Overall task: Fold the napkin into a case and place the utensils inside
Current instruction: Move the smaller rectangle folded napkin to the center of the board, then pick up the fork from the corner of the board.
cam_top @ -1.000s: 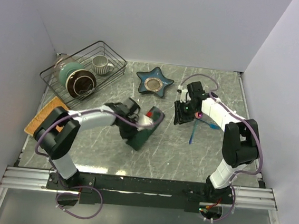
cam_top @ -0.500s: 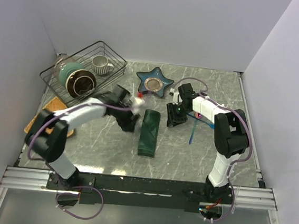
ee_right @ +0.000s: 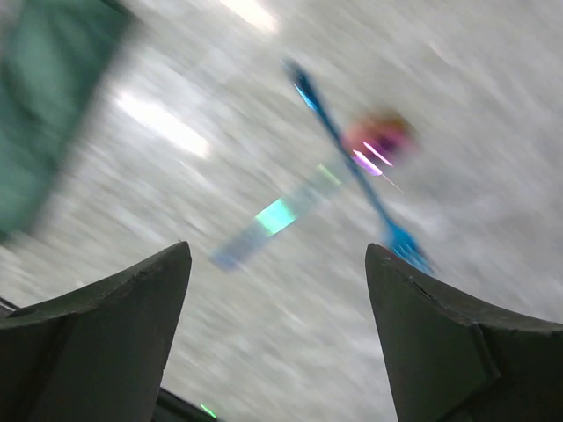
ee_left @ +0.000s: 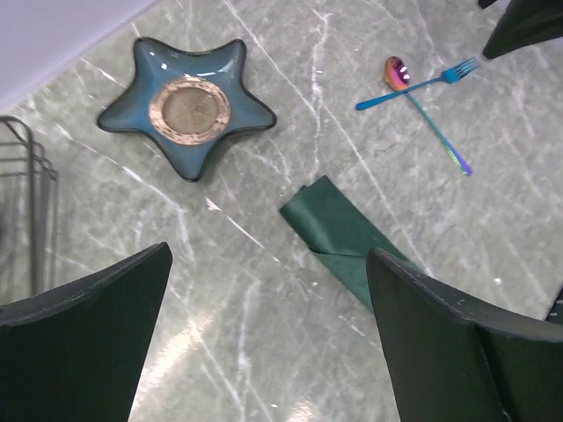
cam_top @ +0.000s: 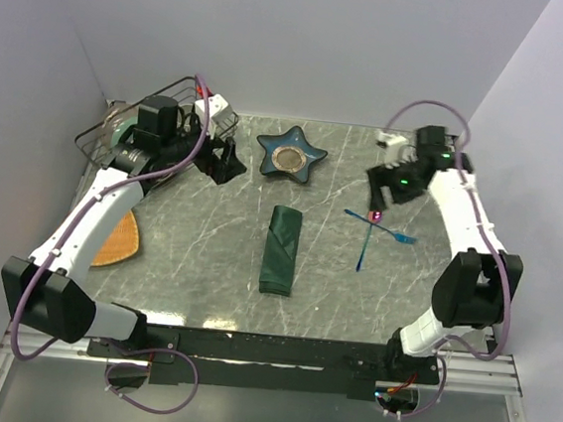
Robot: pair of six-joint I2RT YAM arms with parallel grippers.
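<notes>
The dark green napkin lies mid-table, folded into a narrow long case, with nothing holding it. Its far end shows in the left wrist view. To its right lie the utensils, crossed on the marble: a bright blue fork and a spoon with a pink bowl. My left gripper hangs open and empty at the back left, well away from the cloth, jaws wide. My right gripper is open above and just behind the utensils. Its blurred wrist view shows the fork and spoon beyond the spread jaws.
A blue star-shaped dish sits at the back centre, also seen in the left wrist view. A wire basket holding mugs and a bowl stands at the back left. An orange-tan mat lies at the left edge. Walls close in three sides.
Both grippers opened and drew back from the middle, the left to the back left, the right up and to the back right. The released cloth now lies flat as a long strip.
</notes>
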